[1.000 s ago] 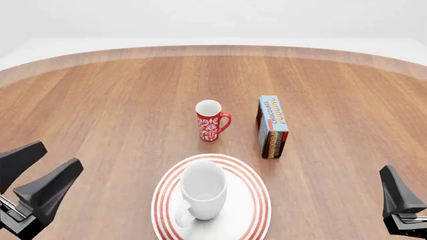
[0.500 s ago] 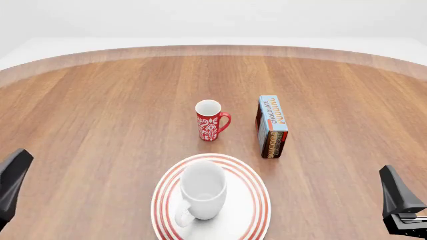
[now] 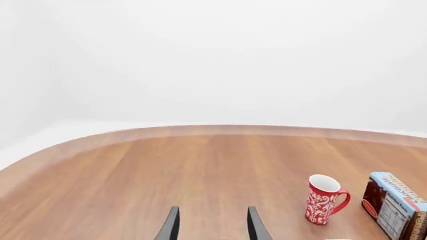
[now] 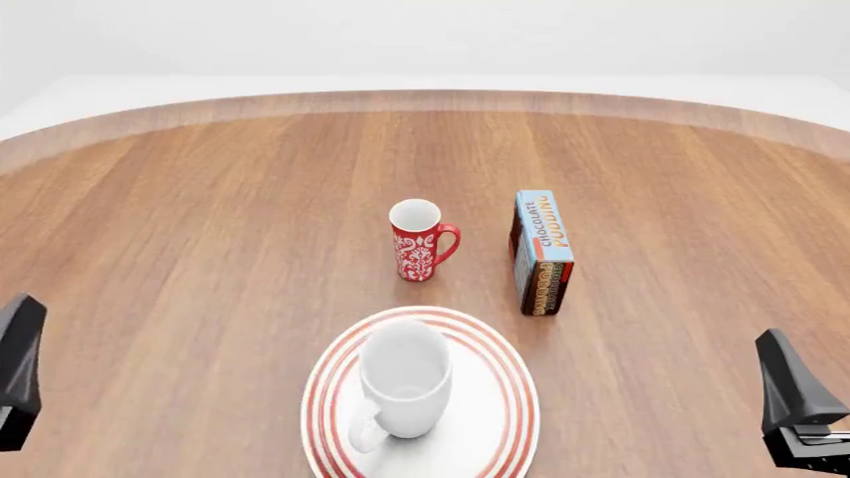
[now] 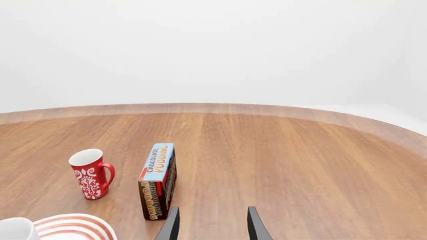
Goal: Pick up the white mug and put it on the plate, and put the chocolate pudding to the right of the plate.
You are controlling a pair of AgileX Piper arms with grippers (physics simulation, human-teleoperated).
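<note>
The white mug point(image 4: 402, 381) stands upright on the plate point(image 4: 521, 390) near the table's front edge, its handle toward the front. Beyond the plate, slightly right, the chocolate pudding point(image 4: 543, 251) carton stands upright, also seen in the right wrist view point(image 5: 158, 181). My left gripper point(image 3: 213, 229) is open and holds nothing. It sits low at the far left, well away from the plate. My right gripper point(image 5: 212, 227) is open and empty too, at the front right corner, short of the pudding.
A slim red-and-white patterned mug point(image 4: 420, 242) stands just left of the pudding, beyond the plate. The round wooden table's far edge point(image 4: 425, 98) curves across the back.
My left gripper has drawn back to the left and down, so only one finger shows at the front view's edge. The right arm, mug, plate and pudding have not moved.
</note>
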